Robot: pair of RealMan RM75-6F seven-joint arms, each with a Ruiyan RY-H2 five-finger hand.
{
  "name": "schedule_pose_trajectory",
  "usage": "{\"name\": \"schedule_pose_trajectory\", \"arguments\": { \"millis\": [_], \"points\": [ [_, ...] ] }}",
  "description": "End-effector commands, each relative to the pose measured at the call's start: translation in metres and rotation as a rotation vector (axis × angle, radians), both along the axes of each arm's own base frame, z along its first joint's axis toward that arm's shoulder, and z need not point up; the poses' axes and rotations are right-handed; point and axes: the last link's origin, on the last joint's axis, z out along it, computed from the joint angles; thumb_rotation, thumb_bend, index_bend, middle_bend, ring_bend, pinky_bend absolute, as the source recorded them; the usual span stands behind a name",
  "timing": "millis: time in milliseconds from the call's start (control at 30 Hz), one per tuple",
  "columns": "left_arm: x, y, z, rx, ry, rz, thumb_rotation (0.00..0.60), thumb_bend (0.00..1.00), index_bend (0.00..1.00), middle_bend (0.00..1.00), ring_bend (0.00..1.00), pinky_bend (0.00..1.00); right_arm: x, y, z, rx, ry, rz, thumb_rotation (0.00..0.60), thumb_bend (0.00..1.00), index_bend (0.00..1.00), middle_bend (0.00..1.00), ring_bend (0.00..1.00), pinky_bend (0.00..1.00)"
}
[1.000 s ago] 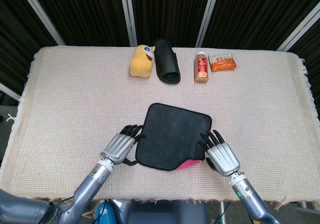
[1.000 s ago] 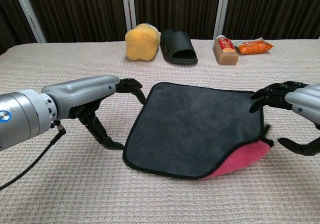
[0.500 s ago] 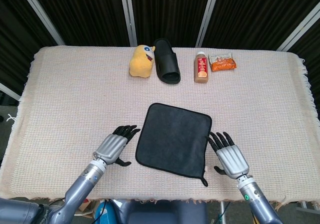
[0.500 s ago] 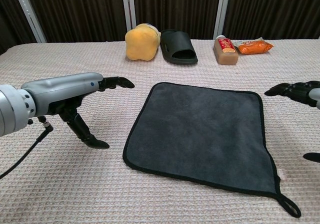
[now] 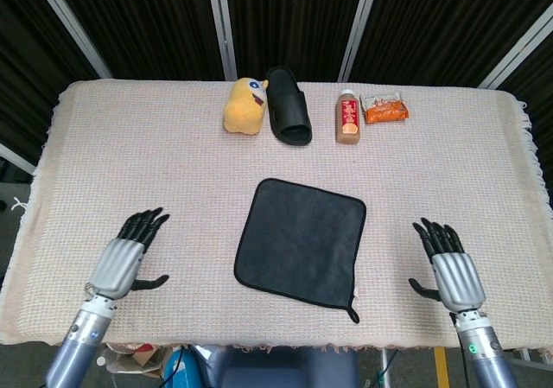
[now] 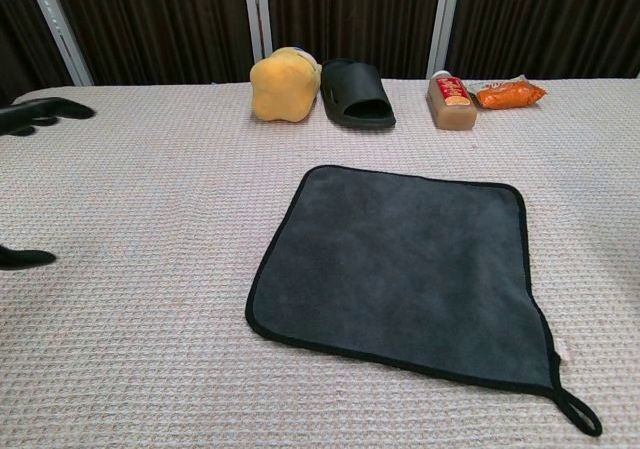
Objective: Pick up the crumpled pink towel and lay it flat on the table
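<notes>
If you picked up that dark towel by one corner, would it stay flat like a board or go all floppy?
Probably floppy: the towel looks like thin, soft cloth lying flush on the table. It seems light, too. Its small corner loop might make an easy place to pinch.

Lab test bench: cloth-covered table, black curtain backdrop, metal frame posts.

Table carries towel, plush, slipper, bottle, snack packet.

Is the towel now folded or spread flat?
Spread flat: the towel lies dark side up on the table, all four edges visible, no fold.
</notes>
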Motion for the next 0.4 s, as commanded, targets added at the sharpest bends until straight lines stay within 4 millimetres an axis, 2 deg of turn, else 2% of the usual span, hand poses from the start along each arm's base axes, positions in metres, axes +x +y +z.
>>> {"name": "schedule_pose_trajectory", "arguments": {
  "millis": [33,233,400],
  "points": [
    [-0.045,-0.026,0.027,0.100,0.076,0.034,0.600,0.07,0.00,0.00,0.00,0.00,-0.027,0.013,0.024,-0.096,0.016,-0.044,0.600,0.21,0.00,0.00,0.00,0.00],
    [-0.083,-0.055,0.046,0.188,0.158,0.058,0.600,0.07,0.00,0.00,0.00,0.00,-0.041,0.027,0.043,-0.151,0.011,-0.053,0.600,0.21,0.00,0.00,0.00,0.00],
    [-0.103,-0.064,0.058,0.233,0.149,0.108,0.600,0.07,0.00,0.00,0.00,0.00,-0.040,0.031,0.048,-0.170,-0.018,-0.041,0.600,0.21,0.00,0.00,0.00,0.00]
  ]
}}
